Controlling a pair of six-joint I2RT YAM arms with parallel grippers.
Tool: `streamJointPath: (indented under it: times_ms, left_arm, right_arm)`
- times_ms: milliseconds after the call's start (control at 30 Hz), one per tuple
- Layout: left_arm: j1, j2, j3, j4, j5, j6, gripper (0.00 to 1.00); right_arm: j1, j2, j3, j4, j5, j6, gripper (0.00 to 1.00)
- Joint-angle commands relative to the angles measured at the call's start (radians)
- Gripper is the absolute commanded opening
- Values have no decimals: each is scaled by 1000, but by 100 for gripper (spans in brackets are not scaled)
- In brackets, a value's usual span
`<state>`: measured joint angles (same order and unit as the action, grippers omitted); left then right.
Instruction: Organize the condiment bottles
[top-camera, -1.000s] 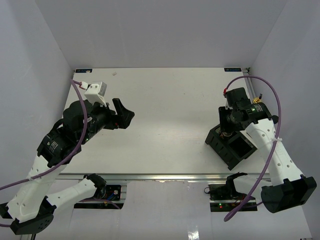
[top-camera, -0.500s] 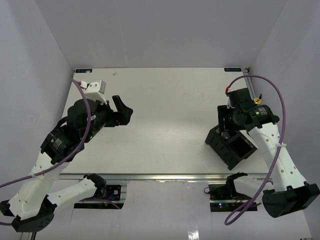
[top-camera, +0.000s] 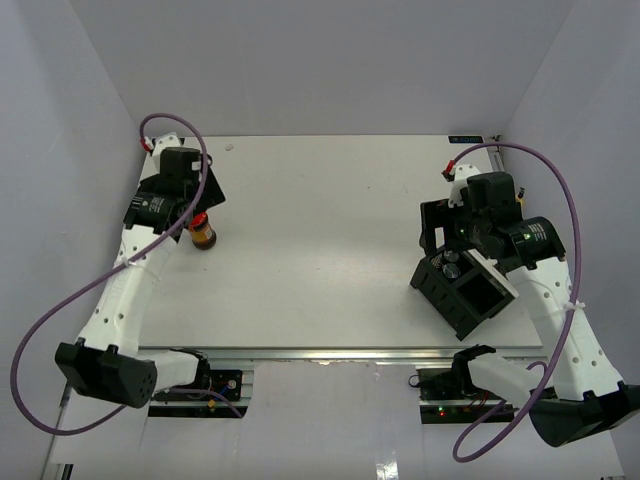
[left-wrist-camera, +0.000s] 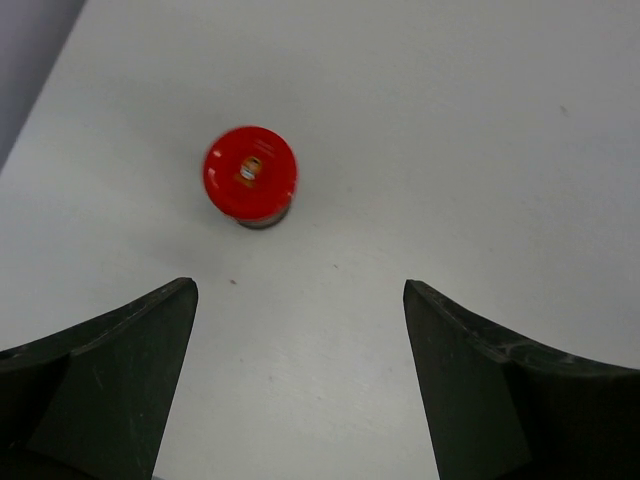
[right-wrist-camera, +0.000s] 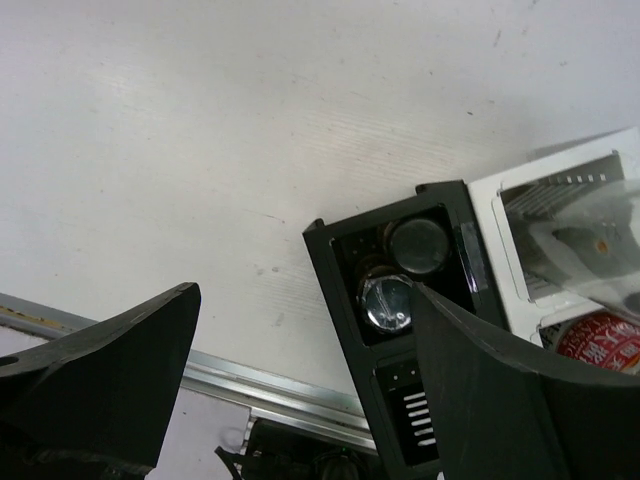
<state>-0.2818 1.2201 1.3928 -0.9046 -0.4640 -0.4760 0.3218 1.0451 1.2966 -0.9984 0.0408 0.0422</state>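
A red-capped jar (top-camera: 203, 232) stands upright on the white table at the left. In the left wrist view it (left-wrist-camera: 250, 172) sits ahead of and a little left of my left gripper (left-wrist-camera: 298, 290), which is open, empty and above the table. My left gripper (top-camera: 198, 205) hovers high above the table. My right gripper (right-wrist-camera: 305, 295) is open and empty over the near corner of the black open-topped box (right-wrist-camera: 345, 290). In one compartment stand two jars, one with a black lid (right-wrist-camera: 418, 246), one with a shiny lid (right-wrist-camera: 387, 303). A red-white label (right-wrist-camera: 598, 340) shows at the right edge.
The black box (top-camera: 470, 300) lies tilted near the table's front right edge, under the right gripper (top-camera: 440, 245). A white-walled part (right-wrist-camera: 500, 250) adjoins it. The metal front rail (right-wrist-camera: 270, 385) runs along the table edge. Walls close in the left, right and back.
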Motion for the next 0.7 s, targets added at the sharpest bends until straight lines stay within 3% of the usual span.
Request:
streamJointPath:
  times_ms: [0,233,667]
  left_arm:
    - [199,66,-38,72,208,73,94]
    - [260,128,-114,171,320,108,94]
    - [328,237,-140,208,275,84,94]
  right_arm:
    - [18,-14,-16,108,-74,-38,91]
    - [23,-23,-37,146,-78,-98,93]
    - [24,-62,-72,174,-73,-120,93]
